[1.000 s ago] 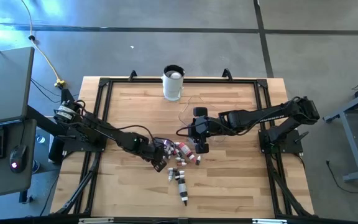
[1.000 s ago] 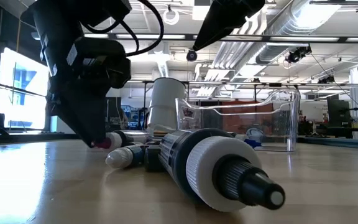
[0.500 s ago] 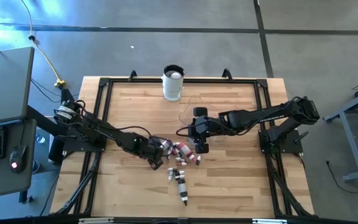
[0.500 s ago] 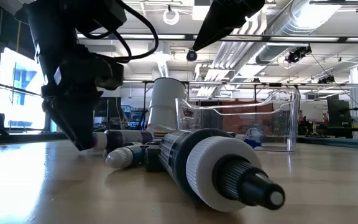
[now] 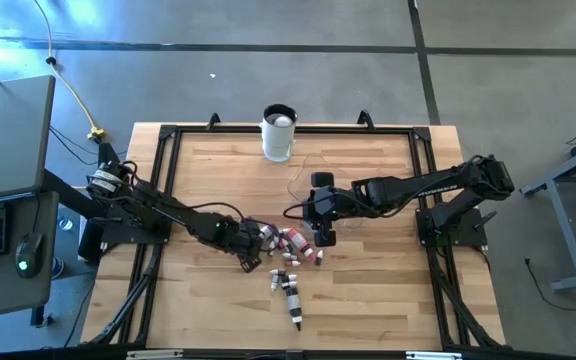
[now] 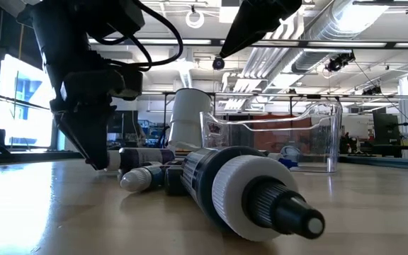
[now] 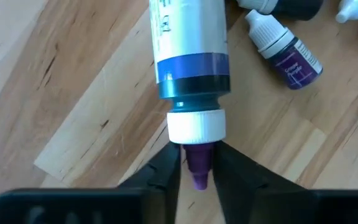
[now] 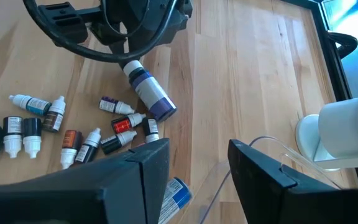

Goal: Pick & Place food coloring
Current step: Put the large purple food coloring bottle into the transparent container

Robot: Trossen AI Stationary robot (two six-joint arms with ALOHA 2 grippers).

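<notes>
Now, on the tabletop (image 5: 368, 300), my right gripper (image 5: 325, 238) hovers open at one o'clock of the food coloring (image 5: 290, 250) pile. My left gripper (image 7: 196, 169) pinches a large tube (image 7: 188, 56) by its purple nozzle, at nine o'clock of the pile. I judge this the grasping step; next comes a secure lift.

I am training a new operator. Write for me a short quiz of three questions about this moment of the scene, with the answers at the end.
1. True or false: the right gripper is open and holds nothing.
2. The left gripper is at the purple tip of which thing? A: the tall white cup. B: the large bottle with a blue band. C: the clear bowl.
3. Missing word: the small food coloring bottles lie on the wooden ___.

Key: 1 true; 2 B; 3 table.
</notes>
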